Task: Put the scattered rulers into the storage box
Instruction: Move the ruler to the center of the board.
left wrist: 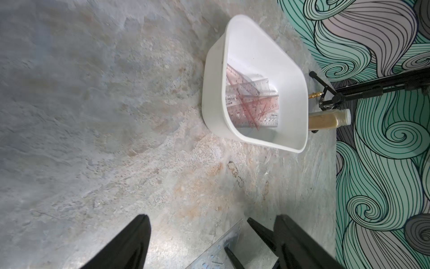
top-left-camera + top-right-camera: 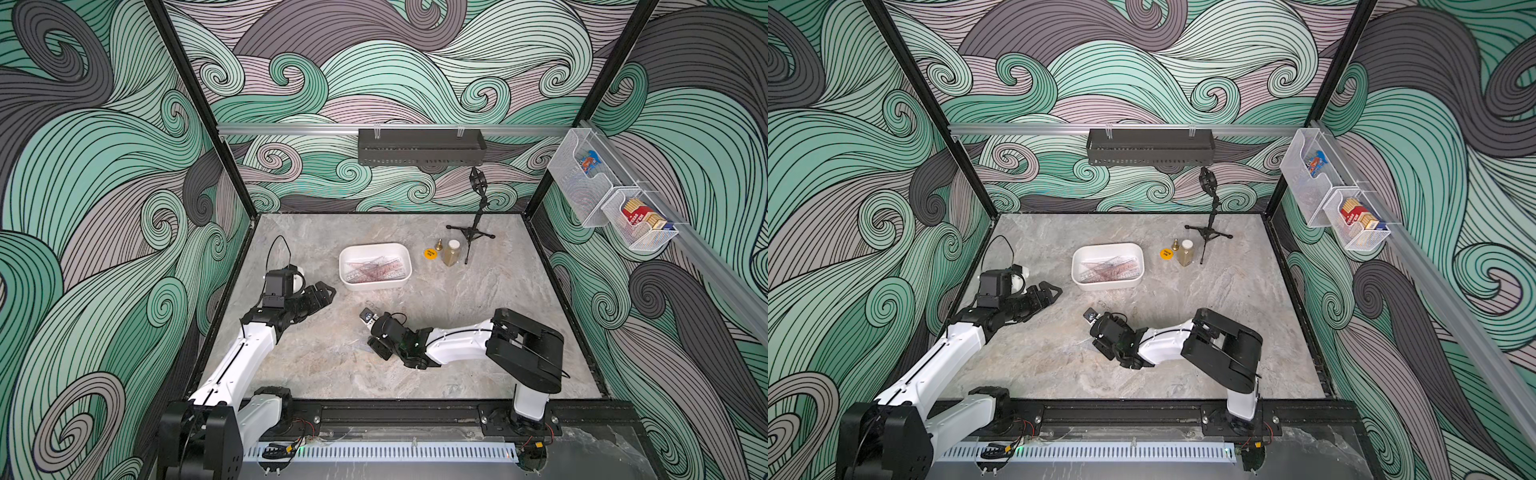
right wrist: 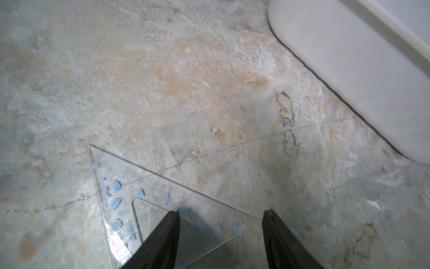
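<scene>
lying lengthwise in storage box (image 2: 376, 285), rulers (image 2: 374, 269); clear triangle (image 3: 116, 177) flat nearby

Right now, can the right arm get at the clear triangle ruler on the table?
Probably yes. The right gripper is open over the triangle ruler, with nothing between them; the box stands apart from it. The ruler lies flat, so pinching it could be tricky.

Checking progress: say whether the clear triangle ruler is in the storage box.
Out: the clear triangle ruler lies on the tabletop, apart from the white storage box.
</scene>
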Robot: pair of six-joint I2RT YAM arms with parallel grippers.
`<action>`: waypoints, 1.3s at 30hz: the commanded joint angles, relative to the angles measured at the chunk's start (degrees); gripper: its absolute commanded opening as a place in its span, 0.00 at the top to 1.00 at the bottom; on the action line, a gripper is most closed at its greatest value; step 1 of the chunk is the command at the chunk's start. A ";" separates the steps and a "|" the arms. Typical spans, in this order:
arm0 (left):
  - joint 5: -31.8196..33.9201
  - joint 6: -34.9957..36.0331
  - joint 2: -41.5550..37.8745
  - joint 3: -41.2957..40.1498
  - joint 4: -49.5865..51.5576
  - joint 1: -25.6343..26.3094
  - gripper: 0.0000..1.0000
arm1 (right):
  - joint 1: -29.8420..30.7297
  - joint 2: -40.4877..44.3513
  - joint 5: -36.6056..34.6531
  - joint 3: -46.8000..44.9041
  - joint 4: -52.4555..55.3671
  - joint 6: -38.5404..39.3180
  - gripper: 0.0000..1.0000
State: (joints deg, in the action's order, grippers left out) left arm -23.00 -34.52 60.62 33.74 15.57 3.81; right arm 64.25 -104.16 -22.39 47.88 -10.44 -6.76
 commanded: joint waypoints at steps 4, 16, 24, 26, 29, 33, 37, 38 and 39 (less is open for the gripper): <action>-3.53 -4.48 0.35 -4.96 -5.97 4.07 0.14 | -2.38 8.73 7.58 -1.72 1.75 -4.63 0.38; -6.78 -6.96 10.14 -6.34 -13.99 9.58 0.23 | -7.07 17.10 22.10 -15.15 -16.85 -11.72 0.73; -5.43 -6.79 12.62 -6.31 -14.46 11.30 0.24 | -8.72 11.27 25.62 -15.29 -21.15 -10.00 0.91; -5.13 -7.01 12.63 -6.73 -14.76 11.41 0.24 | -8.79 9.44 27.04 -14.67 -21.70 -10.24 0.94; -4.89 -7.31 12.94 -6.84 -14.75 11.48 0.26 | -8.84 8.32 28.21 -14.13 -21.95 -10.27 0.96; -4.61 -7.14 13.61 -6.97 -14.65 11.48 0.26 | -8.81 7.73 29.18 -14.43 -22.04 -10.28 0.98; -5.10 -7.35 15.16 -7.35 -15.13 11.48 0.28 | -8.81 6.63 29.85 -14.74 -22.53 -10.54 0.99; -5.41 -7.38 15.70 -7.42 -15.25 11.48 0.28 | -8.82 6.26 29.86 -14.74 -22.62 -10.55 0.99; -5.72 -7.40 16.23 -7.49 -15.41 11.45 0.30 | -8.94 5.96 29.85 -14.69 -22.78 -10.52 1.00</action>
State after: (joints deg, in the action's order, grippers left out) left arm -28.45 -41.69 75.40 26.13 1.15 14.83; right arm 55.61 -97.21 6.20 32.73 -31.90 -17.06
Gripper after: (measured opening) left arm 0.710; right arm 0.050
